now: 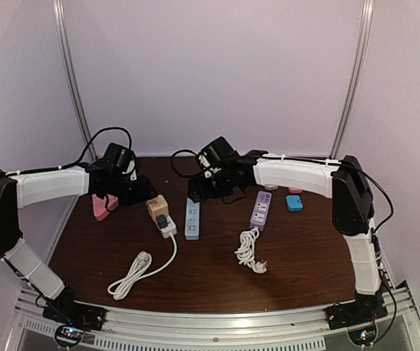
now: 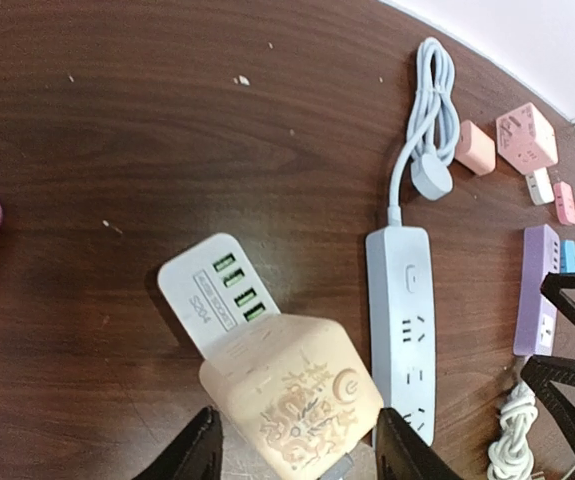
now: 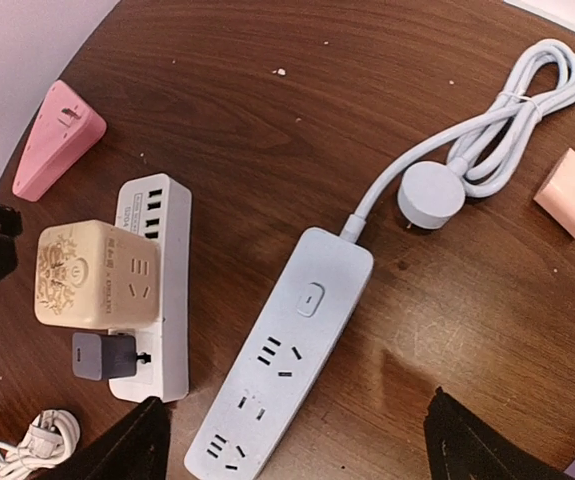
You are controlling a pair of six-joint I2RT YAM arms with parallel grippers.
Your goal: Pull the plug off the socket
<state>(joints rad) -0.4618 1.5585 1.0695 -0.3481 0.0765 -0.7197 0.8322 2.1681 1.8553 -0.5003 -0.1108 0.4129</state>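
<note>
Dark wood-grain table (image 1: pixel 217 270), scuffed, with plain pale walls (image 1: pixel 217 73) behind. A glossy white power strip (image 3: pixel 162 290) lies left of centre, with the beige cube adapter (image 2: pixel 292 405), embossed pattern, seated on it. Left gripper (image 2: pixel 297 412) is half-open, fingers flanking the cube. Contact is unclear and the cube's near edge is cut off. Right gripper (image 3: pixel 297 402) is spread wide and empty above the pale blue strip (image 3: pixel 277 390).

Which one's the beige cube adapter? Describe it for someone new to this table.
On the dark wooden table, find the short white strip with green USB ports, beside the longer pale blue strip. The beige cube sits on it: bigger than the small grey charger next to it, with an embossed ornament on one face.
</note>
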